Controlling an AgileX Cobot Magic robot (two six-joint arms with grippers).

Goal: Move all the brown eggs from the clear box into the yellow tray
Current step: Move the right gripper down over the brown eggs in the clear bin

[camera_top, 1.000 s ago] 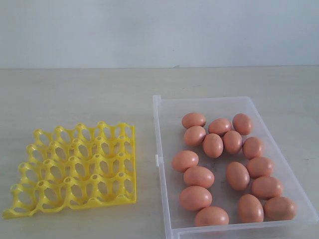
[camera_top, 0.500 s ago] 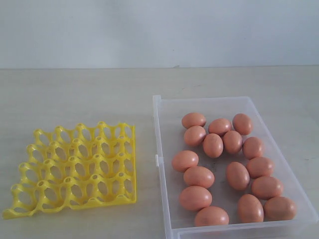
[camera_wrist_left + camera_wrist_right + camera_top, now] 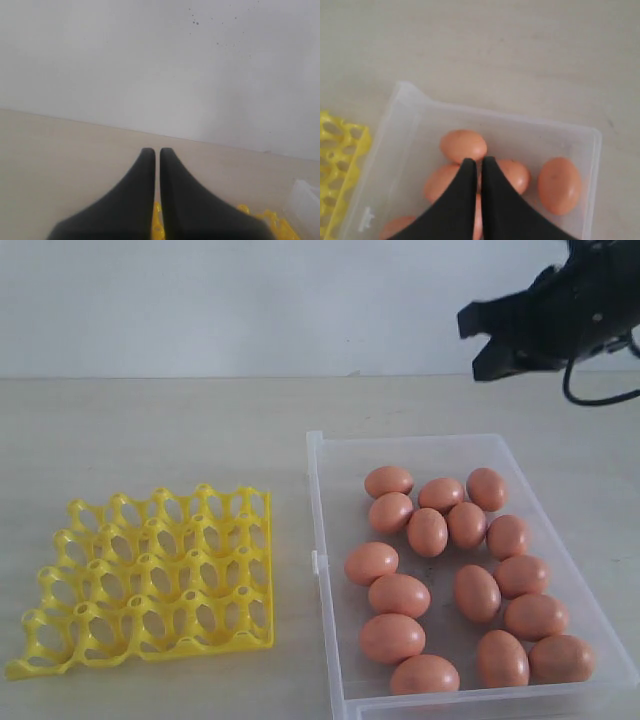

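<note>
The right arm point(image 3: 575, 300) enters the exterior view at its upper right corner, black and held aloft, its blunt forward end pointing toward the left of that view, with a dark cable point(image 3: 600, 395) looping under it. The right wrist view shows the right gripper point(image 3: 479, 162) aimed steeply downward, its two black, tapering fingers point(image 3: 460, 205) pressed side by side with only a hairline seam between them and nothing caught there. The left gripper point(image 3: 157, 151) looks much the same in its own wrist view, both dark fingers drawn together, tips level, empty, pointing roughly level outward.
</note>
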